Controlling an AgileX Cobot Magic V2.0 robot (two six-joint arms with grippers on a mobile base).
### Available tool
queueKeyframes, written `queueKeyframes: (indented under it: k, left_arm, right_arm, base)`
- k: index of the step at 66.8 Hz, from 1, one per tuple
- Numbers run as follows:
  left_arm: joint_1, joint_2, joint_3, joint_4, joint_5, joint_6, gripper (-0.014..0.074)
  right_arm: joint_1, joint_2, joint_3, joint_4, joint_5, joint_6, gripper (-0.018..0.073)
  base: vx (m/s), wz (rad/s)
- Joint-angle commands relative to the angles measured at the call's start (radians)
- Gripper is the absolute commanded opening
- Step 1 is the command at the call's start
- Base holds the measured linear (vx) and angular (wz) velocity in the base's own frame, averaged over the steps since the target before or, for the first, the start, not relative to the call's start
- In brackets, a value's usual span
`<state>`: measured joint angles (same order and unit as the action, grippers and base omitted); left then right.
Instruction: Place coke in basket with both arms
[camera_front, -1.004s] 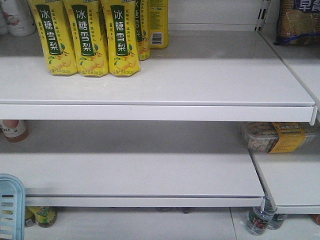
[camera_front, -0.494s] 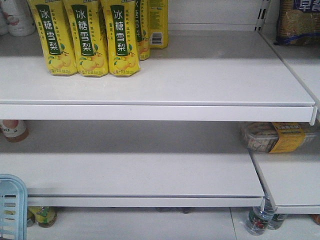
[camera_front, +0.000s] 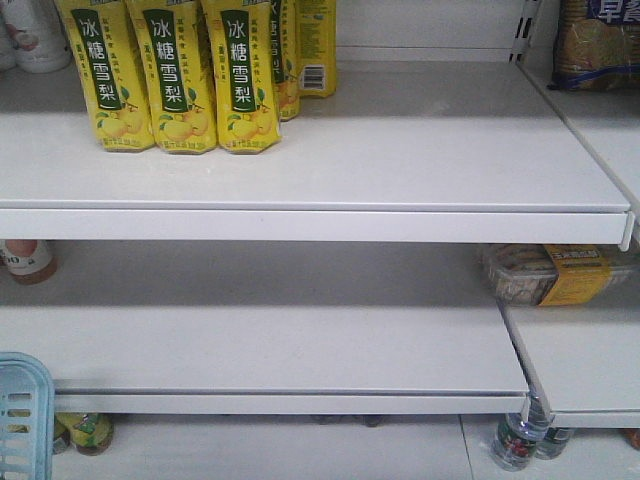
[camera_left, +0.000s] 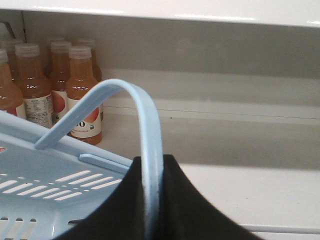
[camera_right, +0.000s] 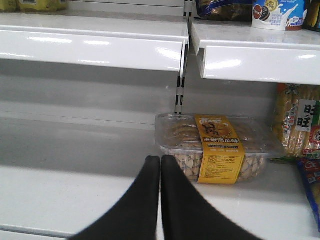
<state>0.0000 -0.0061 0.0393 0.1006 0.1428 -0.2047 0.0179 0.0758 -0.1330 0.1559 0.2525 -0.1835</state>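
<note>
Yellow bottles (camera_front: 175, 75) with green labels in Chinese script stand at the upper left of the front view. The slotted light blue plastic basket (camera_front: 20, 415) sits at lower left. The left gripper (camera_left: 152, 200) is clamped on its thin curved handle (camera_left: 145, 135). The right gripper (camera_right: 160, 170) is pressed together, holding nothing, before a clear cookie box (camera_right: 215, 147) with a yellow band. No coke can shows.

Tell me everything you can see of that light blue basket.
The basket looks like light blue plastic, with rows of narrow slots in its wall. A thin curved handle of the same blue arches up from it and runs between the black fingers of the left gripper, which is closed on it. In the front view only a rounded corner shows at the lower left, before the lower shelf. Its inside is hidden.
</note>
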Motion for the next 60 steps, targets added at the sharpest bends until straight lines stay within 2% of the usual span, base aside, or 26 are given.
queueKeyframes:
  k: [1,15,23,34,41,60]
  left_arm:
    - [-0.006,-0.021,0.001,0.017,-0.154,0.015,-0.0006]
    - [-0.006,-0.021,0.001,0.017,-0.154,0.015,-0.0006]
    - [-0.006,-0.021,0.001,0.017,-0.154,0.015,-0.0006]
    - [-0.006,-0.021,0.001,0.017,-0.154,0.015,-0.0006]
    - [-0.006,-0.021,0.001,0.017,-0.154,0.015,-0.0006]
    - [-0.006,-0.021,0.001,0.017,-0.152,0.015,-0.0006]
  right_arm:
    - [-0.004,0.012,-0.029,-0.004,-0.078,-0.002,-0.0009]
    - [-0.004,0.012,-0.024,-0.007,-0.08,-0.002,-0.0009]
    - [-0.005,0.005,0.04,-0.086,-0.146,-0.004,-0.0009]
    - [-0.003,-0.001,0.167,-0.145,-0.263,0.049,-0.0009]
    - [-0.003,-0.054,0.177,-0.184,-0.225,0.073,-0.0009]
    - [-0.003,-0.103,0.177,-0.176,-0.182,0.08,-0.0009]
  base:
    - [0.0,0.0]
    - [0.0,0.0]
    - [0.0,0.0]
    - [0.0,0.0]
    - [0.0,0.0]
    - [0.0,0.0]
